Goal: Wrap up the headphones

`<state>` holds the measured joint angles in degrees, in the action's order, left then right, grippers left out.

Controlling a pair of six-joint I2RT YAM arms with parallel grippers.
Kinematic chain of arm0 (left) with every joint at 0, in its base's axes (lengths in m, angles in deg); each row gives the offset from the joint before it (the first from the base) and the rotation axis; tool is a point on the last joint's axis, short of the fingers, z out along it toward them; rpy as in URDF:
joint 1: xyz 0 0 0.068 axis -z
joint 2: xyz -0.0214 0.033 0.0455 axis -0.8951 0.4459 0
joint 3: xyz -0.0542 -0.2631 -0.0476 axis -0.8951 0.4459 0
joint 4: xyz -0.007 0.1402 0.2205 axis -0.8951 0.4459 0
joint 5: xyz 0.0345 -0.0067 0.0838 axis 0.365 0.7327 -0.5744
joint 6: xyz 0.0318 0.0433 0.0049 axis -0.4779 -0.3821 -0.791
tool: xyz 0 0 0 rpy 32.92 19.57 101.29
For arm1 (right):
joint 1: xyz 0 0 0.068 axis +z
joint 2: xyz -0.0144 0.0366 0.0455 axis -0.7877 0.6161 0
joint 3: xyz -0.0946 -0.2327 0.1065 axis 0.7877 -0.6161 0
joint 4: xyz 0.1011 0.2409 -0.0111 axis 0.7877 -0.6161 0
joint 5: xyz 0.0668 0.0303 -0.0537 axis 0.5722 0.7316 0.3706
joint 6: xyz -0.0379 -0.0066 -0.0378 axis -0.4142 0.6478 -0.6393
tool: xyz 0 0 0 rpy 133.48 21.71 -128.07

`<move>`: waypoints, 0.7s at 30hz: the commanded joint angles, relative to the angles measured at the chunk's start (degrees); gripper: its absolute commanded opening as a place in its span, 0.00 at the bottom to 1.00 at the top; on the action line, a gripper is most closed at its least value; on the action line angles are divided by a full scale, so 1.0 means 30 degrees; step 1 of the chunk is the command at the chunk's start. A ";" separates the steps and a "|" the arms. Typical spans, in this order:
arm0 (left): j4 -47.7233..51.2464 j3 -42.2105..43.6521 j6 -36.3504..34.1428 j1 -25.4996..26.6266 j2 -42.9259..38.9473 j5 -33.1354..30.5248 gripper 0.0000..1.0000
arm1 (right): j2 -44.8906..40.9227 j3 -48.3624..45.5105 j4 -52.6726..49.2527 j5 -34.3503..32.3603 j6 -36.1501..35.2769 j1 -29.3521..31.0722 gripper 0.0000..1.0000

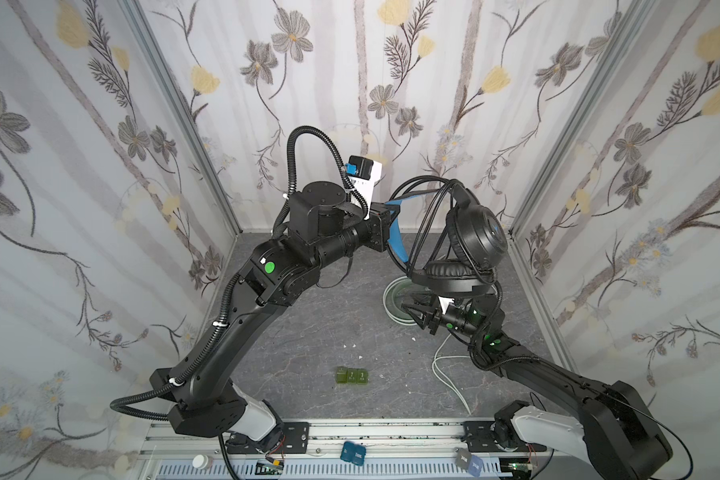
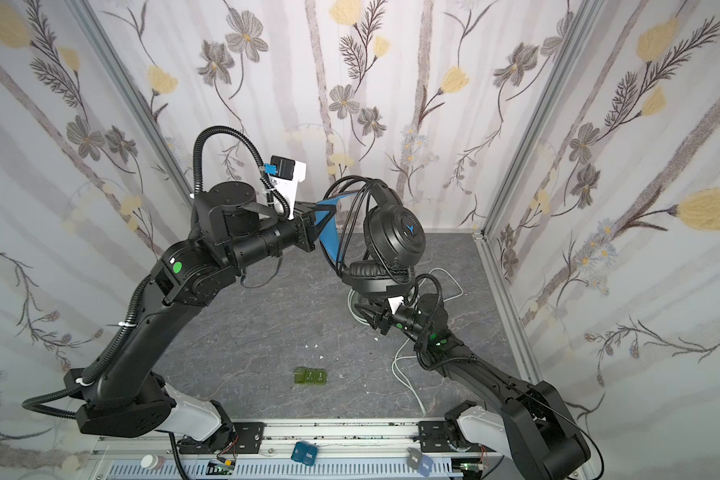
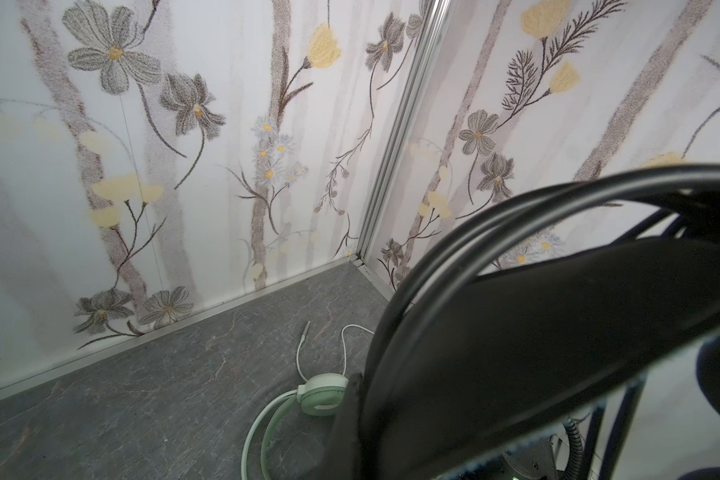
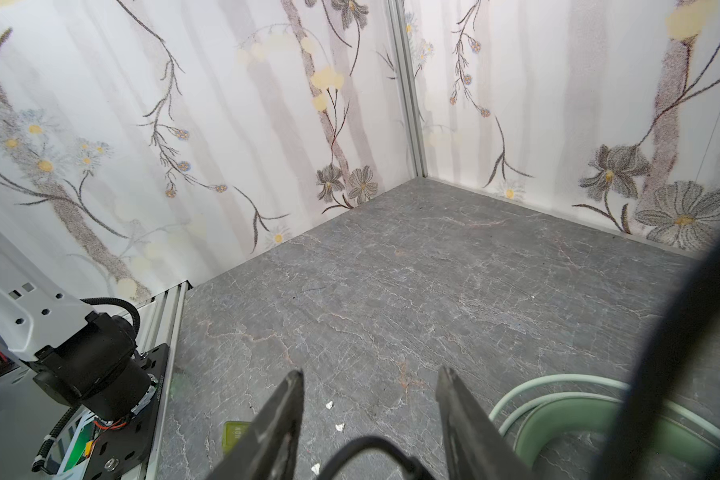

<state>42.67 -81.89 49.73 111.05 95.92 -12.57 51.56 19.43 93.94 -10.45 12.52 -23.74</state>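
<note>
The black headset (image 1: 476, 237) is held aloft over the far right of the grey table (image 1: 308, 332). Its blue inner headband (image 1: 396, 241) is pinched in the left gripper (image 1: 393, 214), whose fingers are clamped tight on it. Black cable (image 1: 429, 199) is seen looped in several turns over the headband. Just beneath the lower ear cup, the right gripper (image 4: 371, 372) is poised with fingers parted at a middling width, bare tabletop showing between the tips. A dark cord sits near their base, and whether it is gripped cannot be told. The mint-green headset (image 3: 321, 395) is seen lying flat on the table under the black one, its pale cable (image 1: 445, 374) trailing toward the near edge.
</note>
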 commanded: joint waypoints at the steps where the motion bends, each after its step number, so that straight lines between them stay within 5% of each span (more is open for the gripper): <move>1: -0.1771 -0.0301 0.0774 -0.0023 -0.0006 0.0180 0.00 | 0.0060 0.0102 0.0901 0.0258 0.0150 -0.0007 0.44; 8: -0.2046 -0.0147 0.1147 -0.0022 -0.0092 -0.1085 0.00 | -0.0242 0.0110 -0.0162 -0.0109 -0.0423 0.0024 0.10; 13: -0.3697 0.0884 0.1882 -0.0059 -0.0646 -0.3246 0.00 | -0.0462 0.0414 -0.1716 -0.0842 -0.1204 0.0024 0.01; 21: -0.8006 0.3089 0.3139 -0.0132 -0.1234 -0.7296 0.00 | -0.0727 0.1120 -0.4970 -0.2330 -0.2593 0.0286 0.00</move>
<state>31.09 -73.30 55.19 110.72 92.77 -27.91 49.66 21.90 83.97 -15.24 7.15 -23.11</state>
